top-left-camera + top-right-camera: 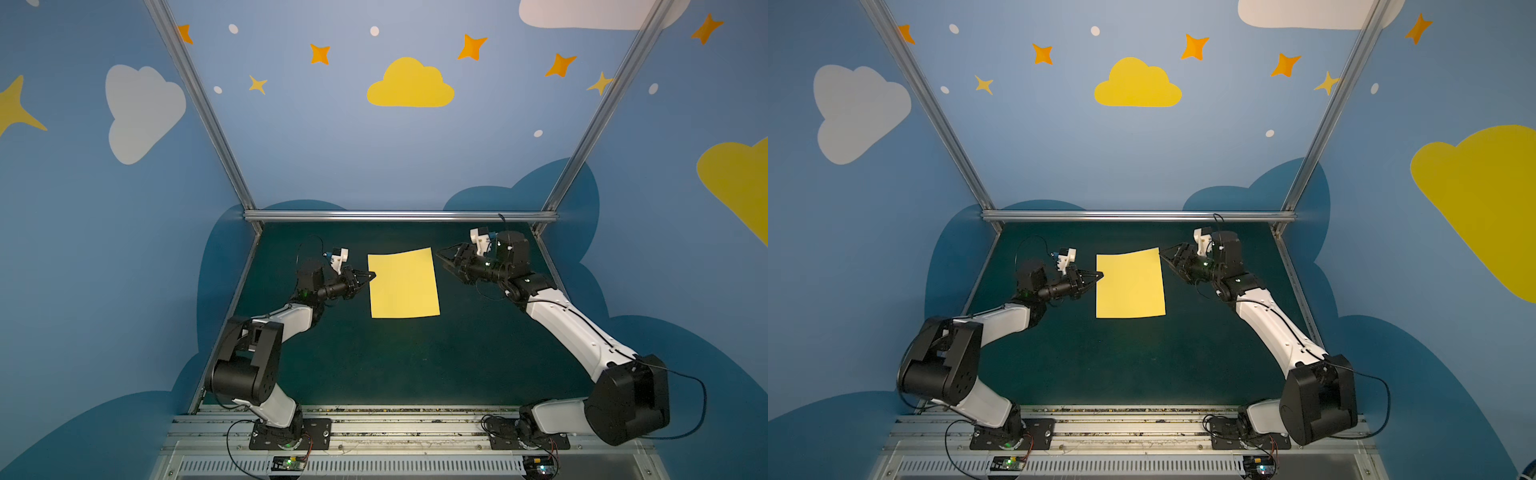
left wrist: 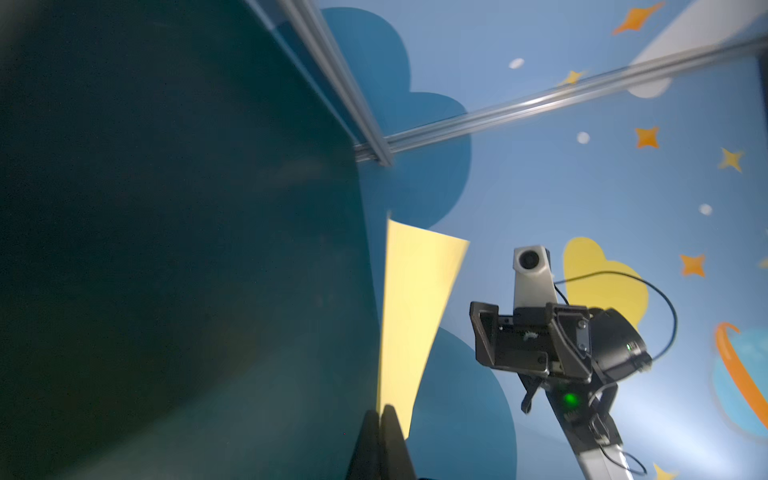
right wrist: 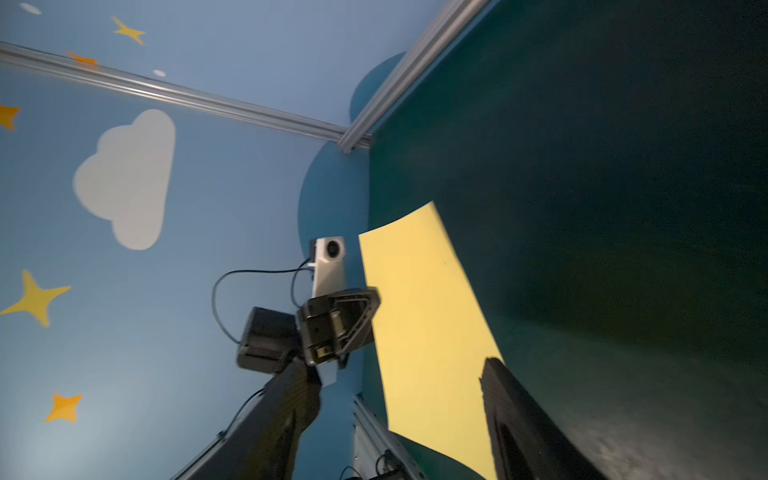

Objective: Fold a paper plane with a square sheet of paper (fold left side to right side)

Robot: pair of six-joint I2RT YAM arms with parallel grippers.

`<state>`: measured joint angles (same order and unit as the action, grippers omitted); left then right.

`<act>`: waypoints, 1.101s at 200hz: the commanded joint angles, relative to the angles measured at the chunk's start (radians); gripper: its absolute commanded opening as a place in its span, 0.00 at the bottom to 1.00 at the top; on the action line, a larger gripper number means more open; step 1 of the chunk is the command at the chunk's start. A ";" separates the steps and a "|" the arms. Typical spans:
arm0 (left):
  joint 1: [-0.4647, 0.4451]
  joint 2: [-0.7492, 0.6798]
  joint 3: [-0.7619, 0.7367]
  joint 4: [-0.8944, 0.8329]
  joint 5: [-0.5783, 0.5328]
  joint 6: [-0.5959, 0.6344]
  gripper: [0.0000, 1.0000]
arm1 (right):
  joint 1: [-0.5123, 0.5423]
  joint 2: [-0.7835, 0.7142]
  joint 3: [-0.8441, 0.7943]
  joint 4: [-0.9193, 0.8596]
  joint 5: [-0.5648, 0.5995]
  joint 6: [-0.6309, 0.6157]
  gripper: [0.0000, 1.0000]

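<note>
One square sheet of paper [image 1: 404, 284], pale yellow and unfolded, is held up by the left gripper above the middle of a dark green table [image 1: 415, 361], a little toward the far edge. It is the only loose object in view. In both top views [image 1: 1129, 284] its far right corner looks slightly bent, and the right wrist view shows the sheet [image 3: 424, 324] curving gently rather than being fully flat.

Two robot arms, white and black, reach in from the near edge, one on each side of the sheet. Each carries one gripper and one small wrist camera.

The left gripper [image 1: 371, 275] points at the middle of the sheet's left edge and touches it. In the left wrist view its two fingers [image 2: 390, 440] are pressed together, with the yellow sheet [image 2: 409, 299] running out from between them, so they appear clamped on that edge.

The right gripper [image 1: 440, 254] sits just beside the sheet's far right corner. In the right wrist view its two fingers [image 3: 511, 415] stand wide apart, with the sheet's right edge lying between them, gripping nothing.

Three blue walls painted with clouds and stars surround the table.
</note>
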<state>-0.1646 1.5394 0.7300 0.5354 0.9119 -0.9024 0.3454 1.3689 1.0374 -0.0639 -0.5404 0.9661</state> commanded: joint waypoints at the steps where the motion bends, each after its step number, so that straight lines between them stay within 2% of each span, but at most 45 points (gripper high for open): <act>1: -0.004 -0.059 0.014 -0.509 -0.164 0.283 0.04 | 0.003 -0.025 -0.059 -0.061 0.091 -0.111 0.66; 16: -0.008 -0.059 0.028 -0.651 -0.238 0.338 0.04 | 0.007 0.005 -0.098 -0.058 0.077 -0.140 0.66; 58: -0.063 0.020 0.109 -0.882 -0.403 0.440 0.04 | 0.068 0.154 -0.113 -0.034 0.007 -0.219 0.66; 93: -0.086 0.077 0.195 -0.994 -0.528 0.507 0.04 | 0.126 0.309 -0.044 -0.030 -0.035 -0.269 0.63; 133: -0.117 0.101 0.259 -1.063 -0.614 0.546 0.04 | 0.175 0.452 0.031 -0.014 -0.064 -0.275 0.59; 145: -0.129 0.105 0.265 -1.068 -0.637 0.539 0.04 | 0.190 0.475 0.030 0.013 -0.071 -0.259 0.52; 184: -0.160 0.089 0.260 -1.079 -0.727 0.495 0.04 | 0.231 0.532 0.012 0.074 -0.073 -0.225 0.21; 220: -0.185 0.090 0.293 -1.102 -0.749 0.508 0.04 | 0.250 0.578 0.016 0.092 -0.068 -0.215 0.06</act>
<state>-0.3363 1.6348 0.9852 -0.5228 0.2138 -0.4007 0.5838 1.9179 1.0489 0.0017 -0.6075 0.7425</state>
